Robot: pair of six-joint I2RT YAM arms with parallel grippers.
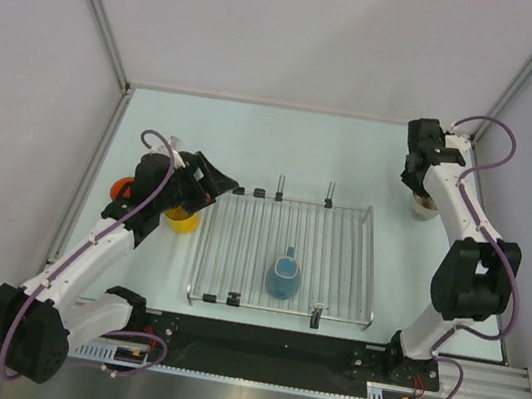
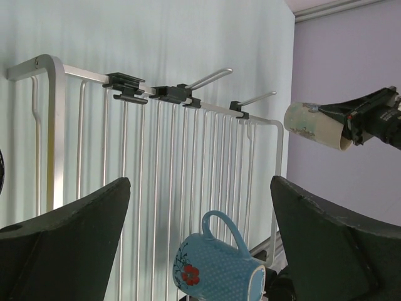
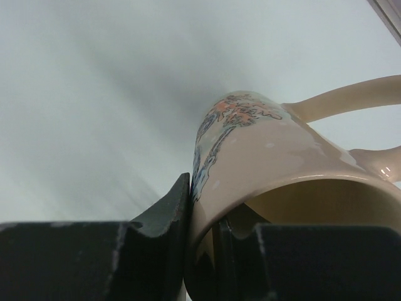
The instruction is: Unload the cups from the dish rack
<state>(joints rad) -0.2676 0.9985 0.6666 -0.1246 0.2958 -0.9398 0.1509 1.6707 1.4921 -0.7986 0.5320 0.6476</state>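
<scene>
Over on the left we see the orange mug [image 1: 122, 187] standing on the table [image 1: 256, 137], partly tucked under the left arm, and just beside it the yellow mug [image 1: 182, 220], upright, close to the left edge of the dish rack [image 1: 237, 256] but clear of it. Above the yellow mug hovers the left gripper [image 1: 220, 185], aimed across the rack, and the left wrist view shows its two dark fingers [image 2: 69, 244] spread wide with nothing between them. Now the rack itself: it lies flat in the middle of the table, with its short posts along the far side. Only one cup is on it, the blue mug [image 1: 282, 277]. It stands upside down on the bars right of centre and toward the near edge, handle turned to the far side, and the wrist camera picks out a red flower on its wall. Moving right, well past the rack, we find the right gripper [image 1: 422, 189] carrying the cream-beige mug [image 1: 425, 207]. The right wrist view shows it pinching the rim, one finger [image 3: 166, 219] outside the wall and the other inside the mouth. The mug's base hangs above the table.
</scene>
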